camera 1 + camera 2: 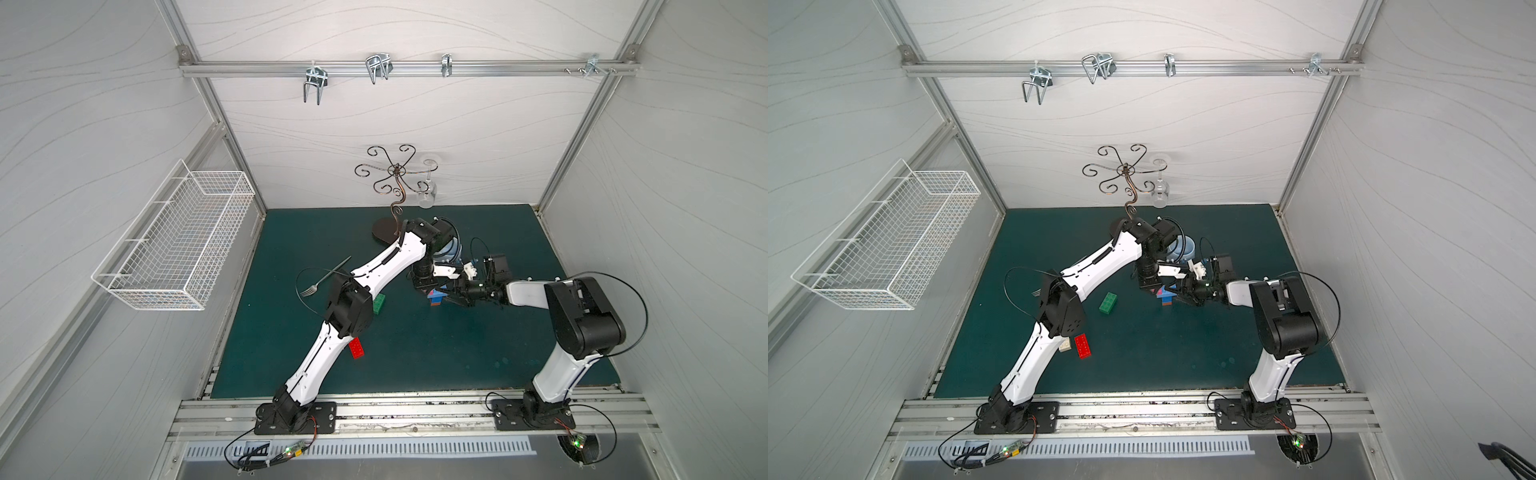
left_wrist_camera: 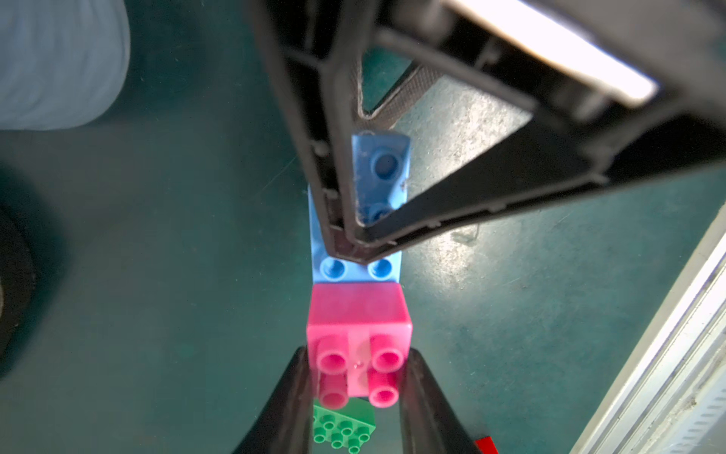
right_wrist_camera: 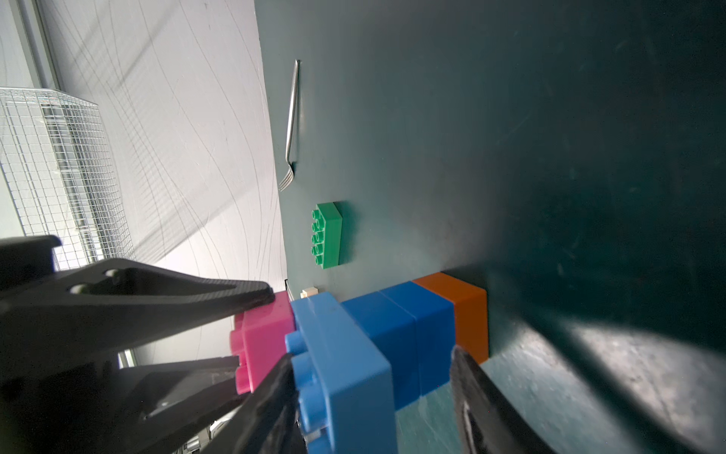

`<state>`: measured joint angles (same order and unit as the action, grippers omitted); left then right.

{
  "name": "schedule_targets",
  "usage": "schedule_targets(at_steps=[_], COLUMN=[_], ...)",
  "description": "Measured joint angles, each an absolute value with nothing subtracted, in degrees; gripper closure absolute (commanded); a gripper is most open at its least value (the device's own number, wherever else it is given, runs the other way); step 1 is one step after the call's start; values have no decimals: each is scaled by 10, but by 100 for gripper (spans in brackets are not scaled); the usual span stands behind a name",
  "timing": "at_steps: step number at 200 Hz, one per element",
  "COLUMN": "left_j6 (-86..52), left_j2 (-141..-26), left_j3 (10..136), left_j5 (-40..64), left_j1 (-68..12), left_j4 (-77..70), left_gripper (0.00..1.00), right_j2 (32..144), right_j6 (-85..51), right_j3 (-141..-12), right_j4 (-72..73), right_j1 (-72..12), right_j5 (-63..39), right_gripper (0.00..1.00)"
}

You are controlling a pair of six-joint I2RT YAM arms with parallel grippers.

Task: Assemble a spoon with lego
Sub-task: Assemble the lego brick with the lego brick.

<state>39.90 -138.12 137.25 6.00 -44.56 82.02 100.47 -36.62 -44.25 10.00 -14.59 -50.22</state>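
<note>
My left claw (image 2: 355, 377) pinches the glossy pink brick (image 2: 359, 314) topping the studded spoon (image 3: 396, 334); right claw (image 3: 371, 353) straddles it, grip unclear.

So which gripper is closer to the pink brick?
Left. The left gripper is clamped on the pink brick itself; the right gripper grips the blue bricks joined to it.

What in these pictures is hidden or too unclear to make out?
White brick: mostly behind the left arm in a top view.
Green brick: partly behind that arm's elbow in a top view.
Pale blue container: half hidden by the arm in top views, blurred in the left wrist view; what it is, unclear.
Spoon: tiny in top views, covered by the left gripper and right gripper.
</note>
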Motion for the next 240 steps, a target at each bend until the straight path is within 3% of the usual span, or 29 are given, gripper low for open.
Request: schedule_targets(at_steps=[31, 83, 155, 199, 240], left_j6=[400, 401, 397, 385, 374], left_j2=[-1382, -1382, -1365, -1329, -1249], left_j3=[1372, 1372, 1367, 1359, 1255], left_j5=[51, 47, 42, 39, 30], left_j1=[-453, -459, -457, -443, -411], left_j4=[821, 820, 812, 792, 737], left_gripper=[50, 39, 29, 28, 27], right_j2=[1006, 1009, 1009, 1009, 1009], right_j6=[-366, -366, -366, -366, -366], right_j3=[-444, -446, -447, -447, -447], right_j4=[100, 100, 100, 100, 99], right_j1=[-146, -146, -146, -146, -146], right_j5=[-502, -502, -502, -502, -502], right_gripper=[40, 40, 40, 38, 35])
